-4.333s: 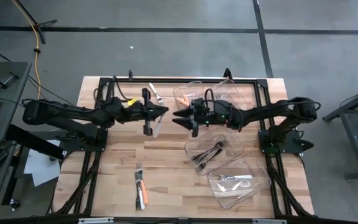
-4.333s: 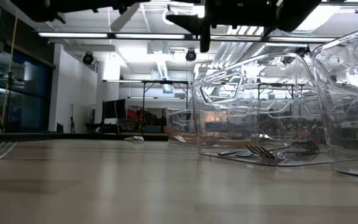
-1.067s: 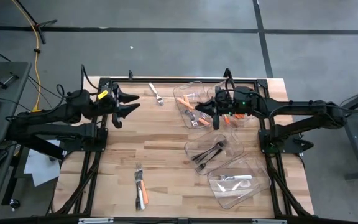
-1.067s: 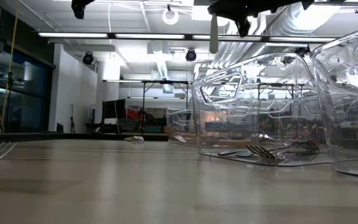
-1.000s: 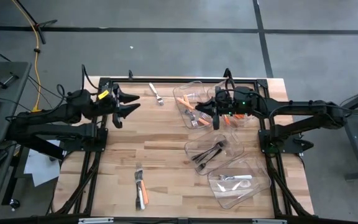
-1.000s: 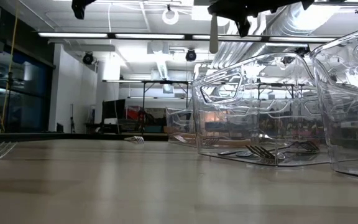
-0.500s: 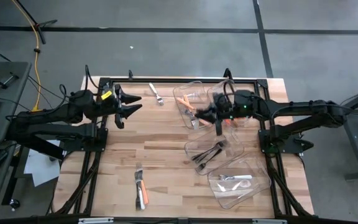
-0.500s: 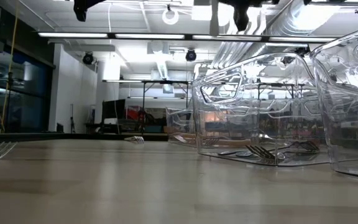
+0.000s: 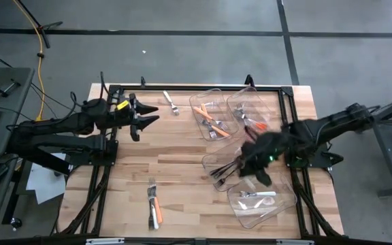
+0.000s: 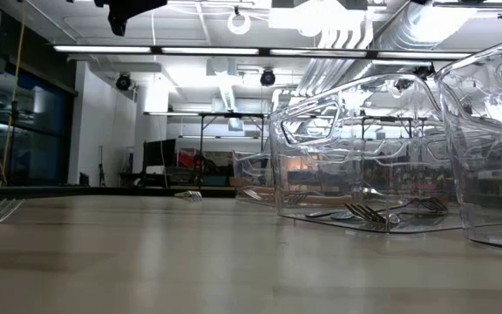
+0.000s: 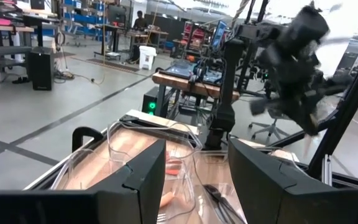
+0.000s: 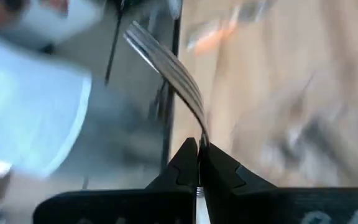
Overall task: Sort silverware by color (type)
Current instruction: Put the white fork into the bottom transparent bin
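My right gripper hovers, blurred by motion, over the middle clear bin, which holds dark forks, and it is shut on a silver metal fork. My left gripper is held open and empty above the table's far left part; in its wrist view its gap is bare. The far bin holds orange-handled silverware, and the near bin holds white-handled pieces. A loose fork lies flat at the far edge. A small bunch of silverware lies near the front. My right gripper pinches the fork by its neck, just behind the tines, between its two shut fingertips. The tines stick out beyond the fingers; the handle is hidden by the gripper. The fork is lifted clear of the table and bins.
A second far bin stands beside the orange one. The black frame rails run around the tabletop. Bare wood lies between my left gripper and the bins.
My right gripper has swung quickly from above the far bins toward the table's near edge, to above the middle bin. It has turned on the way, staying shut on the fork.
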Motion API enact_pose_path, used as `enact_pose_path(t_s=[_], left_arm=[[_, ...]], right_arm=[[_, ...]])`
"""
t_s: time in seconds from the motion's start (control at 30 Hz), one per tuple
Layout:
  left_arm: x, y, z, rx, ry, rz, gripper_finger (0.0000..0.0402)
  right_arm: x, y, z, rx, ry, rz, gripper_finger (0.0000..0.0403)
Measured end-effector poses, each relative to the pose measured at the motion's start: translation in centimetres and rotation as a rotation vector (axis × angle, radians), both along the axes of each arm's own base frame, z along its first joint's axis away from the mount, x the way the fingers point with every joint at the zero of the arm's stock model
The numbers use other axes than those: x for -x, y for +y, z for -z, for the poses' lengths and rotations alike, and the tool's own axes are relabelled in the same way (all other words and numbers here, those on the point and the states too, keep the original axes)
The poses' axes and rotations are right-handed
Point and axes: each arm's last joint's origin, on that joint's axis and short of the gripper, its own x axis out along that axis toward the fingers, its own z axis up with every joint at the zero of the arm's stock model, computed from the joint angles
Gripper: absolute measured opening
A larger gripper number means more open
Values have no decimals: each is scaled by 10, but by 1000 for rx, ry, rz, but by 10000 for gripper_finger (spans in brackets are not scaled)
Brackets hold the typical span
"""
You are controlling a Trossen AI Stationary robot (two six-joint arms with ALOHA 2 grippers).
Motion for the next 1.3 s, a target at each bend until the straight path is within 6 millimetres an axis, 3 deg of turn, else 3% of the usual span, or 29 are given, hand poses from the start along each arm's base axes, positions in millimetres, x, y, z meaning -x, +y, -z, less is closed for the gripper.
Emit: enact_pose_path(t_s=[0.27,0.6,0.8,1.0,1.3], left_arm=[[-6,1,4,4,27,-1,161],[-11,2,7,7,50,0,161],[-11,2,7,8,53,0,161],[-11,2,7,8,53,0,161],[-12,2,7,8,53,0,161]], right_arm=[[9,45,49,97,366,-199,0],[-17,78,124,240,608,-487,0],[-29,85,164,311,704,-559,0],[-33,87,183,337,766,-561,0],[-36,89,186,323,761,-535,0]])
